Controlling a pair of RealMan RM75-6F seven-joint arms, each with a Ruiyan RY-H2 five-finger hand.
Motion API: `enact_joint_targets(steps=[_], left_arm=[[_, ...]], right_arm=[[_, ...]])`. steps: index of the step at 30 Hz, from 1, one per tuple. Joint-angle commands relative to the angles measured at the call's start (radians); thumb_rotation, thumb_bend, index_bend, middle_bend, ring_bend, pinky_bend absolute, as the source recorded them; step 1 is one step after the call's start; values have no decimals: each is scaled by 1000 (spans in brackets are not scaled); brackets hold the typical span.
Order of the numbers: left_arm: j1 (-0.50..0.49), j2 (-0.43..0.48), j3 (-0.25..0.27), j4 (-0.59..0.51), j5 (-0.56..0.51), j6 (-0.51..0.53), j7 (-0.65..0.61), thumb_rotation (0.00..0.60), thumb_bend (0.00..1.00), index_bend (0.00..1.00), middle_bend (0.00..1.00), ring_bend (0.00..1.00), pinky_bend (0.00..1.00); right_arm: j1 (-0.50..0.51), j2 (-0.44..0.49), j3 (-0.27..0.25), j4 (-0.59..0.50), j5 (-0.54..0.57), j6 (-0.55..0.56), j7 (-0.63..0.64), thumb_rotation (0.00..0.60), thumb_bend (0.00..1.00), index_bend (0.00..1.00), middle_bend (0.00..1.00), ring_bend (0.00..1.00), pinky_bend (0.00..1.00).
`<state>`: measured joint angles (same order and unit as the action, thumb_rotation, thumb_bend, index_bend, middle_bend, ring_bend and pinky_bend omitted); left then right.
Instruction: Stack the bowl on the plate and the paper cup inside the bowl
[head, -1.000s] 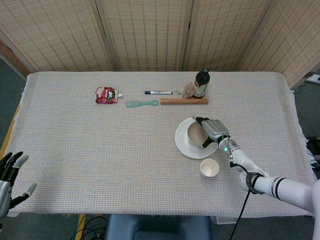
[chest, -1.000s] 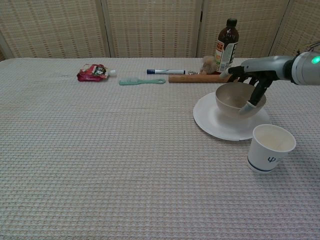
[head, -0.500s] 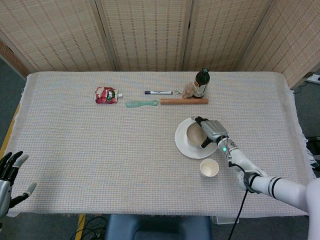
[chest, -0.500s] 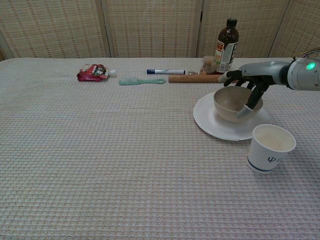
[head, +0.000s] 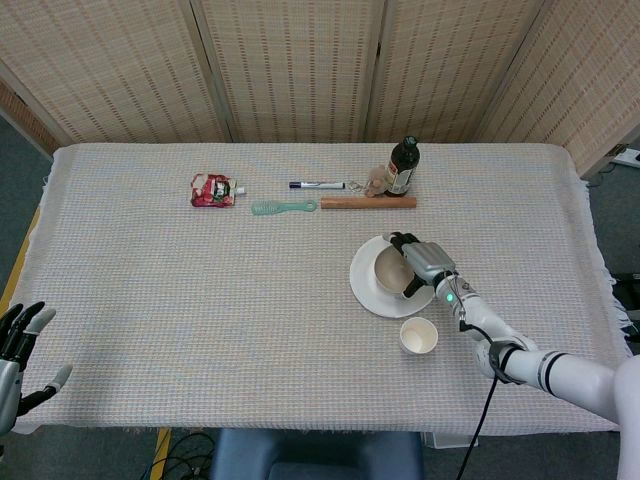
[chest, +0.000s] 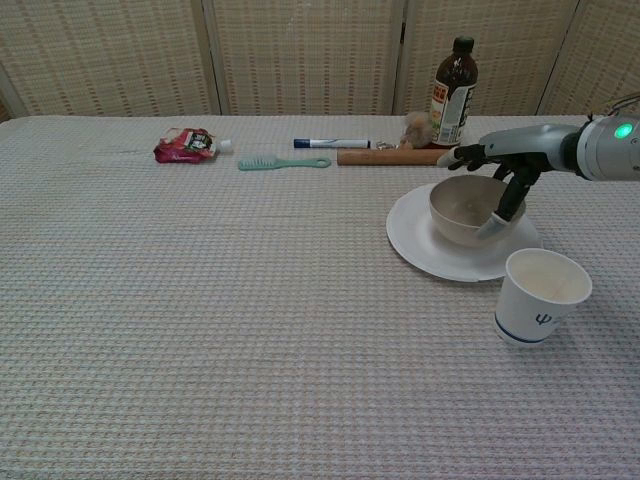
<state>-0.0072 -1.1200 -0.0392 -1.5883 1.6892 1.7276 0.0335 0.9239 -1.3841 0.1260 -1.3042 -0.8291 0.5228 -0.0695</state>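
Bowl (chest: 467, 208) lowered onto plate (chest: 440, 256); right hand (chest: 505, 160) opening at its rim.

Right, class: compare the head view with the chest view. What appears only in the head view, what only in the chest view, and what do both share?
Only the head view shows the left hand, open, off the table's near-left corner. Only the chest view shows the blue mark on the paper cup's side. Both show the right hand open at the bowl on the plate, plus the bottle, marker and green comb.
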Motion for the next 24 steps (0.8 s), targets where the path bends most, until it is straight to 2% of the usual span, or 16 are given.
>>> enact_joint_targets(steps=[1, 4, 12, 17, 24], left_arm=[[0, 0, 0, 0, 1, 0, 0, 600, 258, 177, 157, 111, 448], [0, 0, 0, 0, 0, 1, 1, 600, 257, 177, 157, 111, 448], [2, 2, -1, 0, -2, 4, -4, 600, 258, 177, 157, 111, 449], [0, 1, -3, 3, -6, 1, -6, 600, 258, 177, 157, 111, 448], [-6, -7, -1, 3, -7, -14, 16, 600, 258, 177, 157, 111, 448]], right_arm=[[3, 9, -4, -5, 3, -13, 4, 600, 5, 0, 0, 0, 66], [4, 11, -5, -6, 1, -14, 8, 600, 0, 0, 0, 0, 3], [7, 38, -11, -27, -7, -20, 13, 600, 0, 0, 0, 0, 0], [-7, 124, -1, -137, -29, 34, 6, 600, 0, 0, 0, 0, 0], [-62, 300, 31, -376, -136, 126, 27, 600, 0, 0, 0, 0, 0]])
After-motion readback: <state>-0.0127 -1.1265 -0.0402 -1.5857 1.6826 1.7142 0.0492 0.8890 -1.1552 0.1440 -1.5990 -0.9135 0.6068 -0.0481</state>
